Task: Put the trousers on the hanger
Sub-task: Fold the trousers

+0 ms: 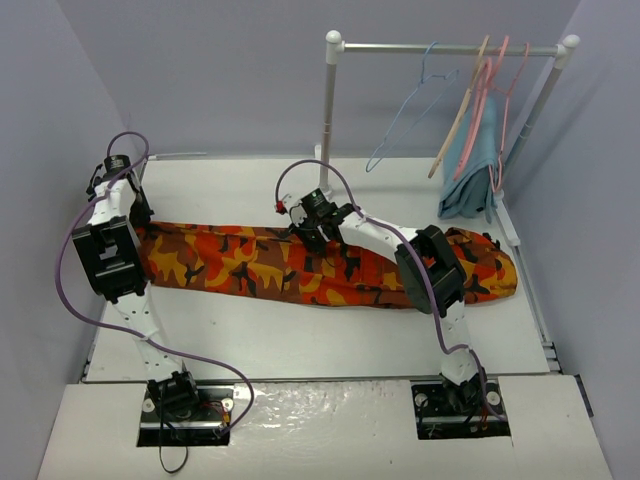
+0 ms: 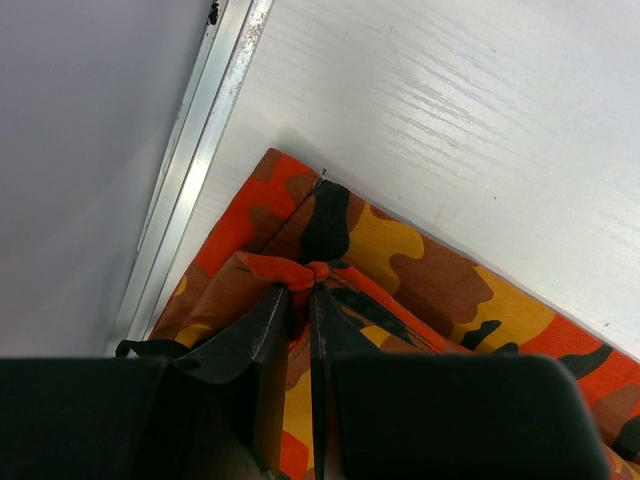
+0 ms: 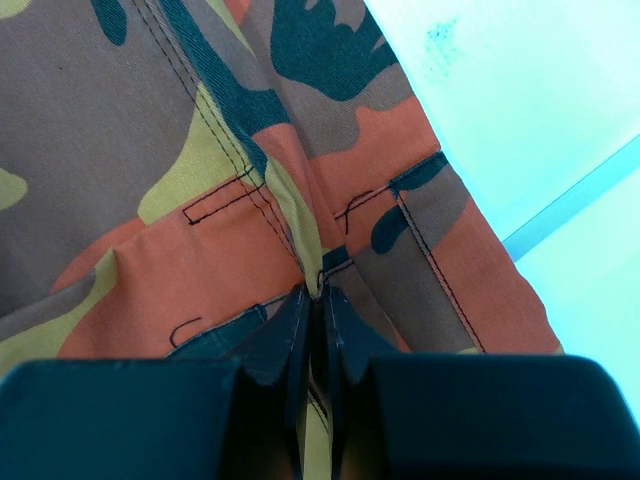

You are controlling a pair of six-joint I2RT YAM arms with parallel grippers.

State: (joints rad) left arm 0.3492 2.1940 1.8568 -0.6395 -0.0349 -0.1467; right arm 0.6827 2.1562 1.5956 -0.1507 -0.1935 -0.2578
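Note:
The camouflage trousers (image 1: pixel 250 265) lie flat and stretched across the table from left to right. My left gripper (image 1: pixel 142 222) is at their left end. In the left wrist view it (image 2: pixel 305 282) is shut on a bunched fold of the leg hem of the trousers (image 2: pixel 400 270). My right gripper (image 1: pixel 305 238) is over the trousers' far edge near the middle. In the right wrist view it (image 3: pixel 320 292) is shut on a pinch of fabric at a seam of the trousers (image 3: pixel 150 150). The light-blue wire hanger (image 1: pixel 398 120) hangs empty on the rail at the back.
A white rack (image 1: pixel 329 110) stands at the back right. Its rail also carries a tan wooden hanger (image 1: pixel 460 105), a pink hanger (image 1: pixel 497 80) and a teal cloth (image 1: pixel 470 165). A metal edge strip (image 2: pixel 190 170) and the wall lie just left of the left gripper.

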